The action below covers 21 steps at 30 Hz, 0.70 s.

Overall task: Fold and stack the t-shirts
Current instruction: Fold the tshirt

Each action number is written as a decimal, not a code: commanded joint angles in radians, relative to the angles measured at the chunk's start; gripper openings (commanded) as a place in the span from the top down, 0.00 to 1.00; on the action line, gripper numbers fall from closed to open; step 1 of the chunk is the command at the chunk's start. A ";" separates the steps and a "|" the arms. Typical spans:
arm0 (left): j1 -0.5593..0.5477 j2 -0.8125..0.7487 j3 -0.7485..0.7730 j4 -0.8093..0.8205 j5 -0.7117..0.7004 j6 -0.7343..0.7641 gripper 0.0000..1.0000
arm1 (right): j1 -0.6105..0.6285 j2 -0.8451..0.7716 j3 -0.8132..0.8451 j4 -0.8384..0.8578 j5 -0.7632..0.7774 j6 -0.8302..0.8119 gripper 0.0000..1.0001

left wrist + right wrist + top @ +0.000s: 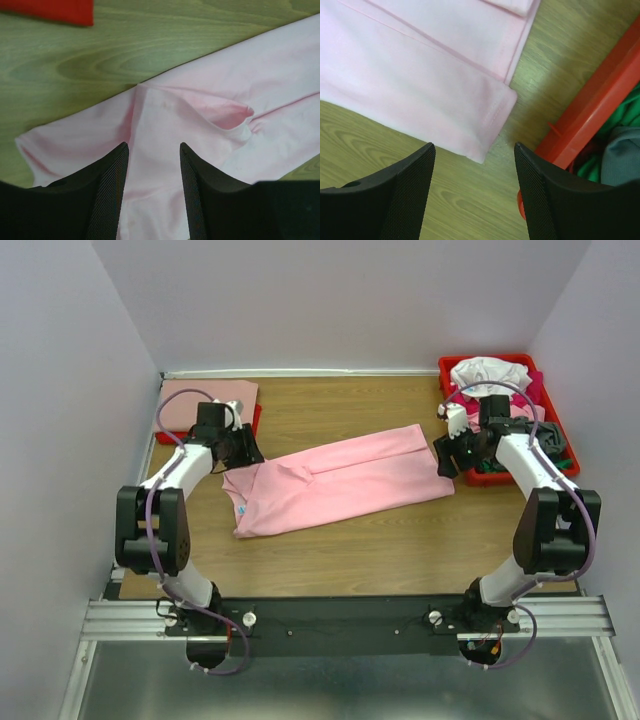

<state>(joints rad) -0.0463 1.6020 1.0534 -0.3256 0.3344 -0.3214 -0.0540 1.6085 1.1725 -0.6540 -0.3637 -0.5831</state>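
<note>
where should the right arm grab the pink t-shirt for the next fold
Probably its hem corner beside the red tray, with the right pincer coming down from above: the pink t-shirt lies flat, and its folded layers end there in a free edge.

The top external view looks down from above and behind the arm bases and takes in the whole wooden tabletop (400, 540). The left wrist view sits close over the long folded light pink cloth t-shirt (200, 150). It looks past the left arm's black fingers (107, 200) at the shirt's sleeve end. The right wrist view is equally near. It faces down past the right arm's black fingers (405, 195) at the shirt's opposite hem corner and the rim of the red plastic tray (590, 120). All three views share the pink shirt and the wood around it.
</note>
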 commanded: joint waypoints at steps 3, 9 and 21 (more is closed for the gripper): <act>-0.058 0.116 0.074 0.028 0.012 0.024 0.49 | 0.005 -0.030 0.036 -0.049 -0.113 -0.024 0.28; -0.064 0.145 0.100 0.020 -0.081 0.002 0.53 | 0.020 -0.039 0.044 -0.049 -0.156 -0.020 0.28; -0.064 0.194 0.114 -0.001 -0.081 0.019 0.57 | 0.042 -0.048 0.047 -0.050 -0.195 -0.014 0.28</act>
<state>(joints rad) -0.1116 1.7538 1.1500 -0.3157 0.2508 -0.3176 -0.0250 1.5894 1.1904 -0.6830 -0.5110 -0.5957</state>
